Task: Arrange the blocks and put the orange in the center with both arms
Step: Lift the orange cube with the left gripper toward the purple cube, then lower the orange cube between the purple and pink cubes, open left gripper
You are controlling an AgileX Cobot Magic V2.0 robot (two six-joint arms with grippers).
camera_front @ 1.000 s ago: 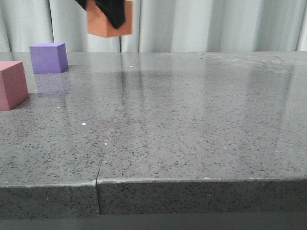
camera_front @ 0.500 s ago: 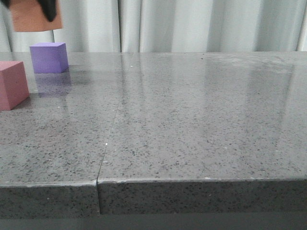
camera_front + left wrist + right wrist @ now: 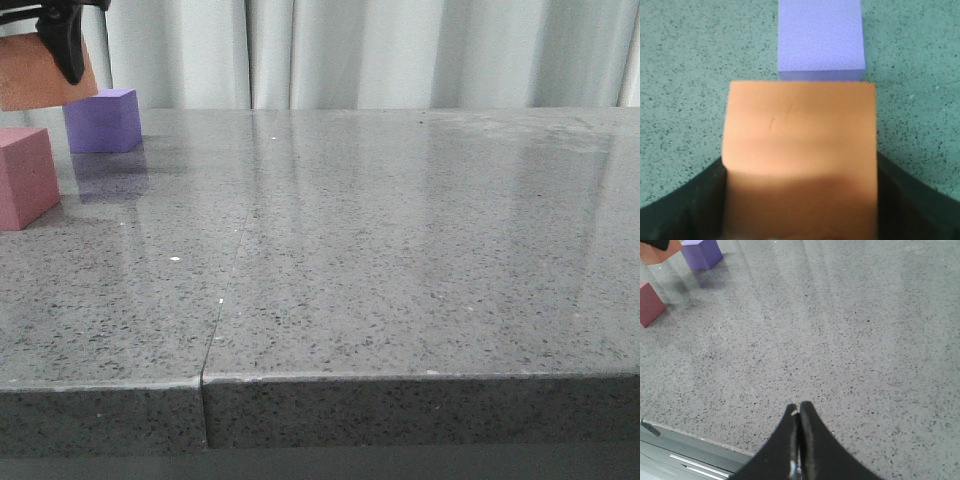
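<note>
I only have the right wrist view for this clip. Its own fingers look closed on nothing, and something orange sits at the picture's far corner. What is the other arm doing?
Observer: The left gripper is shut on the orange cube, a finger against each side.
Operator: Is the cube on the table?
Observer: No, the front view shows it held in the air, above the tabletop.
Operator: Where, relative to the other blocks?
Observer: At the far left, above the gap between the purple cube and the pink cube.
</note>
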